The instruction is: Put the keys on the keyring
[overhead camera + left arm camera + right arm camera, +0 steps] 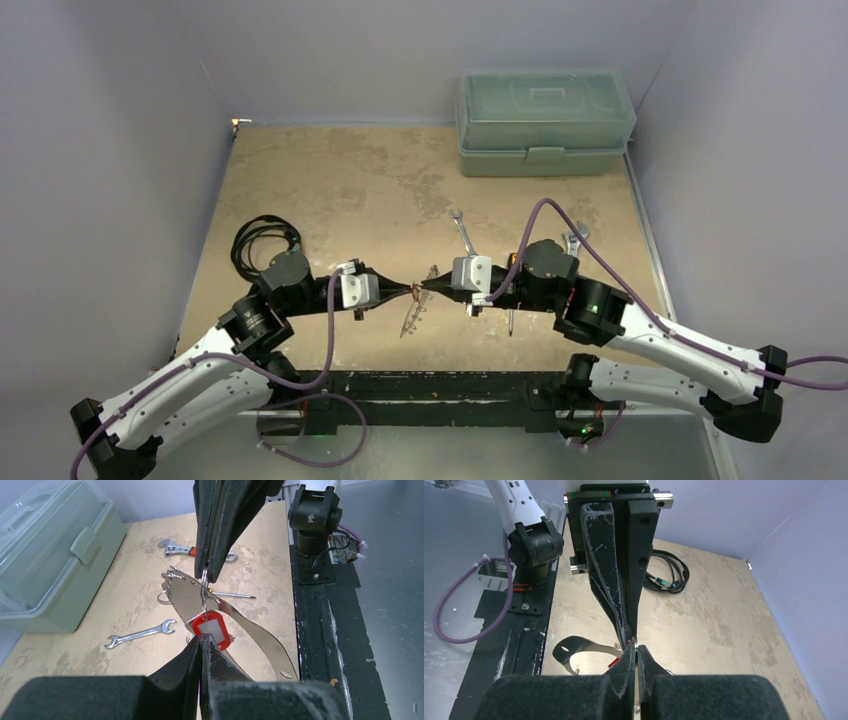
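Keyring hangs mid-air between 2 grippers: light, thin, springy, slippery. Right gripper pinched tight on its wire; left gripper clamped on red-tagged key. Best hold: flat faces, near tag.

You have no readable text, number, brand or sign in any of the three views. The only label-like thing you can see is the red tag, in the left wrist view, and its white window shows you no writing.
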Robot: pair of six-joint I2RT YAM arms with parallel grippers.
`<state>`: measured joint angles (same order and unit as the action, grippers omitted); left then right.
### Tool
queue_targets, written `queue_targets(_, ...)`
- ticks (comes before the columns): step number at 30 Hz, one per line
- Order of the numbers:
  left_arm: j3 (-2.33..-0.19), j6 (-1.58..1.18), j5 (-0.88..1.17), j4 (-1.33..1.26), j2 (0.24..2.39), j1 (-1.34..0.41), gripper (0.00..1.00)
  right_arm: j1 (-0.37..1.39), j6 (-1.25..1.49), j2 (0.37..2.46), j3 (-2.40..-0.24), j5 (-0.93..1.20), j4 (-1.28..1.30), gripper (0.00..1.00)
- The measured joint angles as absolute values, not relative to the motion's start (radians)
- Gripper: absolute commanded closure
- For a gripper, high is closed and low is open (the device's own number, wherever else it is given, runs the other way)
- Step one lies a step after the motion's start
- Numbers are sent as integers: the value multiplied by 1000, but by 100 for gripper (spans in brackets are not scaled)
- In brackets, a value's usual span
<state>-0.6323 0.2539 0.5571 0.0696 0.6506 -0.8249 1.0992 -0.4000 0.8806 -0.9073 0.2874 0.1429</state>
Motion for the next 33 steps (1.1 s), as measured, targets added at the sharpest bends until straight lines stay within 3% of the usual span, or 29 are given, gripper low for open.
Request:
queue_targets(4, -632, 254, 558, 70, 659, -825, 98, 1099, -396, 875, -907, 287, 134, 100)
queue_targets(8, -632, 255, 558, 69, 659, -825, 62, 1099, -390, 875, -891, 287, 123, 100)
queue_targets(12, -632, 251, 546, 72, 635, -825, 49, 1099, -386, 877, -876, 287, 118, 100)
queue_targets(20, -613, 241, 535, 7, 520, -825, 56, 1099, -370, 877, -850, 289, 64, 100)
queue_targets(33, -612, 227, 551, -10, 565, -825, 66, 1099, -289, 877, -809, 361, -104, 100)
